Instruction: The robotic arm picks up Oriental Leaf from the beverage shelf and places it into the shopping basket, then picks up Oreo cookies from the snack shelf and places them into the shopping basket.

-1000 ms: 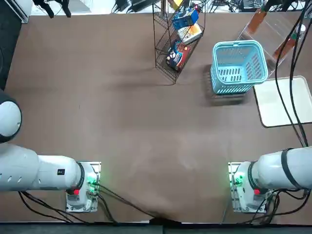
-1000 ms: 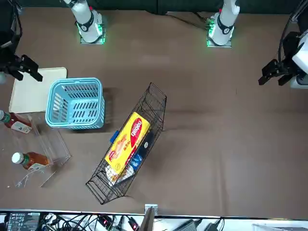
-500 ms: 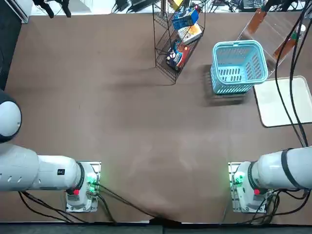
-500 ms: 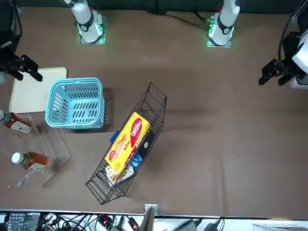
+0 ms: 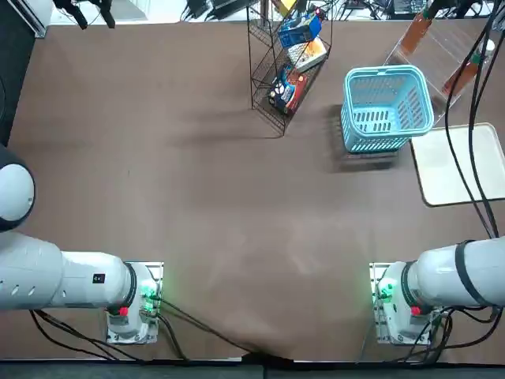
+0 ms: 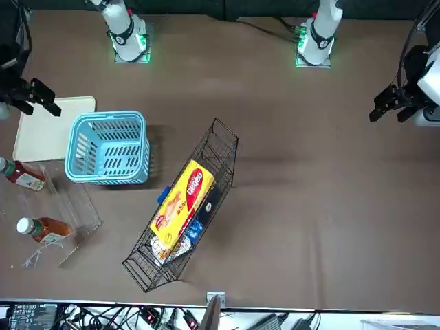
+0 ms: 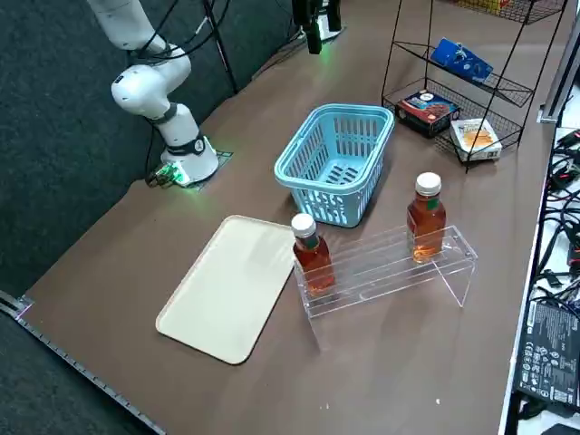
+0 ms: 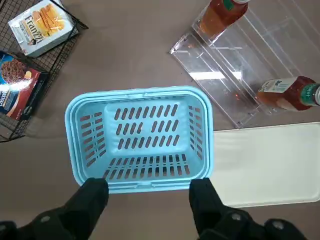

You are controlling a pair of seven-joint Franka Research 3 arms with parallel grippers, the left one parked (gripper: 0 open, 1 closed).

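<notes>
One right gripper, wide open, holding nothing.

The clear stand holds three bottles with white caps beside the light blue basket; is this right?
Not three: the right side view shows two bottles, white-capped, on the clear stand beside the light blue basket. The right end effector hangs open above the table.

Right hand, front view's left edge — its arm cut off.
</notes>
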